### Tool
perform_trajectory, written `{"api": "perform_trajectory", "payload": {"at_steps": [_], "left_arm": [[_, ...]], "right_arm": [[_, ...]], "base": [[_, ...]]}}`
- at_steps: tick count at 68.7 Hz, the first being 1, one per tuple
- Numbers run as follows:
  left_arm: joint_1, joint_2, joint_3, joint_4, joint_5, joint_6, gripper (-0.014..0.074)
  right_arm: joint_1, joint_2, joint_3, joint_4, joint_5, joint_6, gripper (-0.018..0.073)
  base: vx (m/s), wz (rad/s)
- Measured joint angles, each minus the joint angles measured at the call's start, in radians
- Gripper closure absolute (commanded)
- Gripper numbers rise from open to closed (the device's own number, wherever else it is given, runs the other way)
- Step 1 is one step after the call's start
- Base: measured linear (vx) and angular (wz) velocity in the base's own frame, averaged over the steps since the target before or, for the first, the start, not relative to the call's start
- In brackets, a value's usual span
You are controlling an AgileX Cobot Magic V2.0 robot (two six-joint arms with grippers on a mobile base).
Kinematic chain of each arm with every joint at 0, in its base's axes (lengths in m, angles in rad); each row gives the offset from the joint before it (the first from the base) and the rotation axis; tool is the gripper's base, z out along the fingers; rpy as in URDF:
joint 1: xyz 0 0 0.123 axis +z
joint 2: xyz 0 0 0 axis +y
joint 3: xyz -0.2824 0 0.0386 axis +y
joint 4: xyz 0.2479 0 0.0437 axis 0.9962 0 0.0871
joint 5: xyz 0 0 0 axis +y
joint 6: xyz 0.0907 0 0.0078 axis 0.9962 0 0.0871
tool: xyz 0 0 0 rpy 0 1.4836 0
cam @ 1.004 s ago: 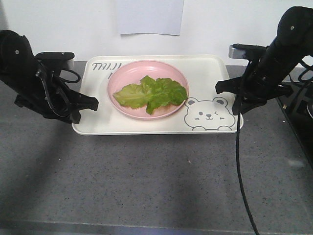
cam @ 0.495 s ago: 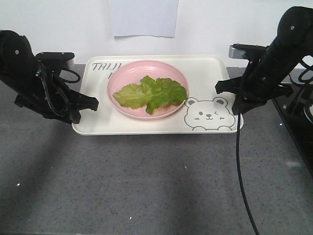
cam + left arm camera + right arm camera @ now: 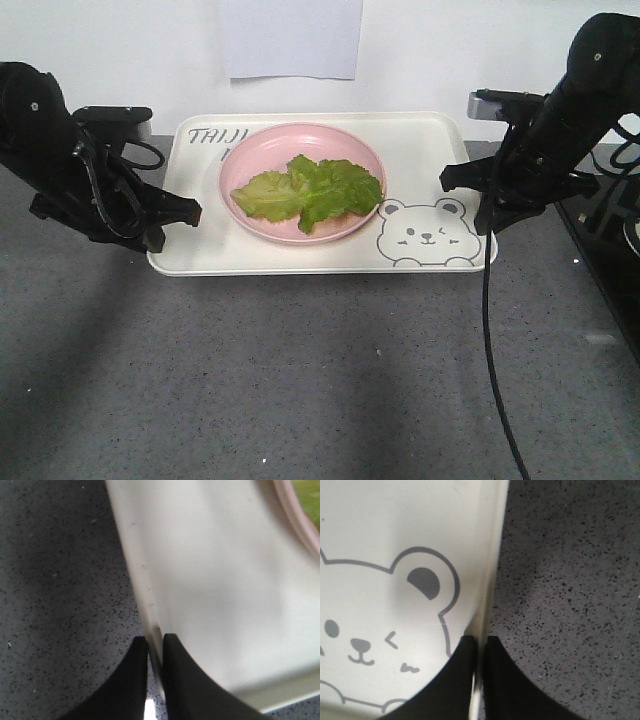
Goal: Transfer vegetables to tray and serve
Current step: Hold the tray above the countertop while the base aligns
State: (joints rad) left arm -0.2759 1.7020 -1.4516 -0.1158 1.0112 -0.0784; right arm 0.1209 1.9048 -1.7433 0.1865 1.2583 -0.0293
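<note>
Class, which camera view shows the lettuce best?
The exterior front-facing view: the whole lettuce lies on the pink plate. The left wrist view catches only a blurred green corner; the right wrist view shows none.

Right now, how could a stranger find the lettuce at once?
Find the cream tray on the grey counter, gripped at each end by a black pincer. A round pink plate sits on it. The lettuce lies in that plate, the only green, crinkly thing there.
</note>
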Motion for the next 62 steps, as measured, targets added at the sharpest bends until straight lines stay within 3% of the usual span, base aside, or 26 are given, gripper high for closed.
{"api": "perform_trajectory", "payload": {"at_steps": [62], "left_arm": [[0.0, 0.0, 0.0, 0.0, 0.0, 0.0, 0.0603]], "right_arm": [[0.0, 0.0, 0.0, 0.0, 0.0, 0.0, 0.0564]], "base": [[0.02, -0.01]]}}
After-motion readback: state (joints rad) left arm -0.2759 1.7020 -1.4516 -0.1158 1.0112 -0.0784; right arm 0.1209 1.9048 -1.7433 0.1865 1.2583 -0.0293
